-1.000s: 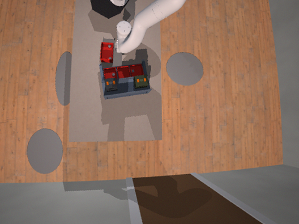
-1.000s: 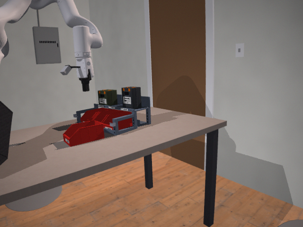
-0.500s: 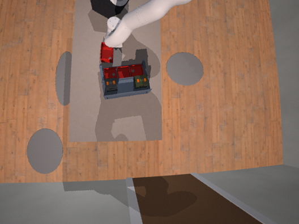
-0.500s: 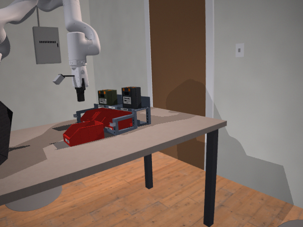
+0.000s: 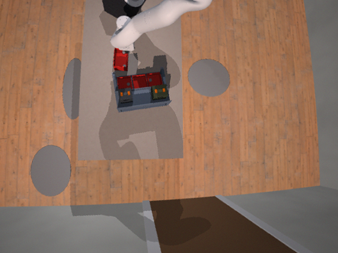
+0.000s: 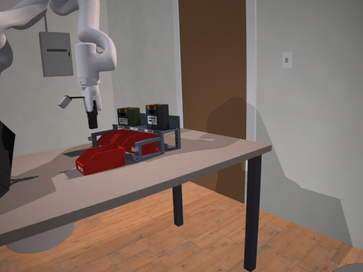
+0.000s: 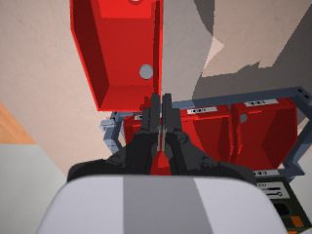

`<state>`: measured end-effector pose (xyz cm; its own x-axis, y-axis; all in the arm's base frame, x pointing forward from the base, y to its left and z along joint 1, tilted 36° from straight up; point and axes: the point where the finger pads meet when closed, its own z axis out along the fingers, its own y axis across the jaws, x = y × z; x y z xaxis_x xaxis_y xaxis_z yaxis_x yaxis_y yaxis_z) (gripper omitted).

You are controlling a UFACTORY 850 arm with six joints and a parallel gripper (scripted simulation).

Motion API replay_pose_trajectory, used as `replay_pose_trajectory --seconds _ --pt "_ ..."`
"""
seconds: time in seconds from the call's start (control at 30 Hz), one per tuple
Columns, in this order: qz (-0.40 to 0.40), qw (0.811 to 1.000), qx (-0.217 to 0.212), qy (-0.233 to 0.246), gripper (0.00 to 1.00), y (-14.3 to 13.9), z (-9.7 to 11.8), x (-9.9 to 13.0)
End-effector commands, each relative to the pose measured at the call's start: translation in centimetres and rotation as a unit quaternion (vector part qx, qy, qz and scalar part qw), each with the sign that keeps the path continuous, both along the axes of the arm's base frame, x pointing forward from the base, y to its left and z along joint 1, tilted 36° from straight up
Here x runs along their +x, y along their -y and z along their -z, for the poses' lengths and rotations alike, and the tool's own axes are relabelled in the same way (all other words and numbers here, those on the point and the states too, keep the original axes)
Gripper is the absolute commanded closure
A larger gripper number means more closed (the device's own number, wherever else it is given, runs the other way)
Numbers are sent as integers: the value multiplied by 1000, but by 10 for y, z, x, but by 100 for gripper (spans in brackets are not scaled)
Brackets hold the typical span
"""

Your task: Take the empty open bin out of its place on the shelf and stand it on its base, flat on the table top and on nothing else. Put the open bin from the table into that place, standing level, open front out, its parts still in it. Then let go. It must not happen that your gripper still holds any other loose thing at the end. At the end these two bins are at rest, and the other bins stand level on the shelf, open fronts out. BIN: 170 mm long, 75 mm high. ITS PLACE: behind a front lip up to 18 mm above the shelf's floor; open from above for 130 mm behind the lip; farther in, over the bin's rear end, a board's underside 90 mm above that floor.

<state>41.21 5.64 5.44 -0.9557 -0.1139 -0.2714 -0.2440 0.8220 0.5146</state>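
Wooden floor (image 5: 253, 85) (image 6: 140, 222), white labels fronting red shelf bins (image 5: 139, 81) (image 6: 117, 137) (image 7: 265, 134), lettering too small.

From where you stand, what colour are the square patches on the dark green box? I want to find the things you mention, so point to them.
Orange (image 5: 159, 90) (image 6: 122, 110), clearest in the top view.

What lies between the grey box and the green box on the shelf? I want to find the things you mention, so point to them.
Nothing but bare board: in the top view, the shelf (image 5: 142, 96) (image 6: 161, 143) (image 7: 273, 95) shows uncovered from the grey box (image 5: 125, 96) (image 6: 163, 117) to the green box (image 5: 159, 94) (image 6: 133, 117) (image 7: 293, 205).

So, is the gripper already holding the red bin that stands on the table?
No, the gripper hangs shut above the red bin, touching nothing.
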Motion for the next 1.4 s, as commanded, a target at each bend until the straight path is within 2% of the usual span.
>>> replay_pose_trajectory --seconds 0.0,0.43,0.47,1.37 --pt "1 1000 0 0 100 0 0 0" --pt "1 1000 0 0 100 0 0 0" --pt "1 1000 0 0 74 0 0 0" --pt "1 1000 0 0 74 0 0 0"
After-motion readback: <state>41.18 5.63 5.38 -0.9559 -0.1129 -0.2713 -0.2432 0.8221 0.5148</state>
